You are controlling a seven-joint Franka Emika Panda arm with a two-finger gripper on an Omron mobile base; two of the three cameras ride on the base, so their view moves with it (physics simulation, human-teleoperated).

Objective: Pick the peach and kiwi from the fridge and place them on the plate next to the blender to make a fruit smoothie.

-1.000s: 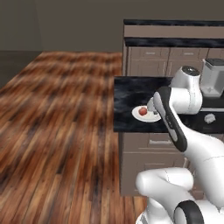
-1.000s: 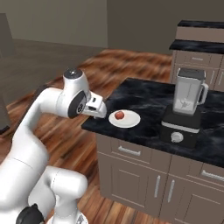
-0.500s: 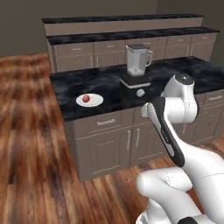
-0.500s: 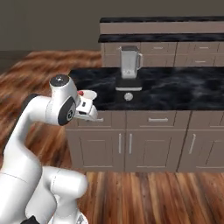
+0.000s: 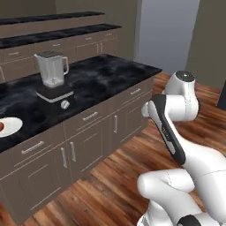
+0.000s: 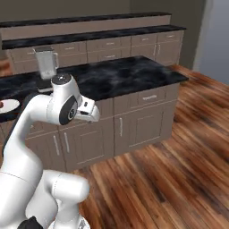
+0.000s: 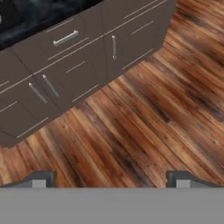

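Note:
The blender [image 5: 53, 76] stands on the black counter, also seen as the blender [image 6: 45, 66] from the right side. To its left lies the white plate [image 5: 9, 125], cut by the frame's edge, with a reddish fruit, the peach [image 5: 1, 126], on it. In the right base view the plate [image 6: 9, 105] sits at the far left. My gripper [image 7: 110, 180] is open with nothing between its fingertips [image 7: 40, 179]; it hangs in front of the cabinets and looks down at the wooden floor. The fridge and the kiwi are out of view.
Brown cabinet fronts with bar handles [image 7: 65, 38] run under the black counter [image 5: 110, 73]. A second counter with cabinets [image 6: 112, 38] lines the back wall. Wooden floor [image 6: 179, 147] spreads to the right, and a pale doorway [image 5: 170, 35] opens beyond the counter's end.
The whole picture has shifted as the base turned: the counter, blender and plate have slid to the left of both base views. The gripper has stayed open and empty.

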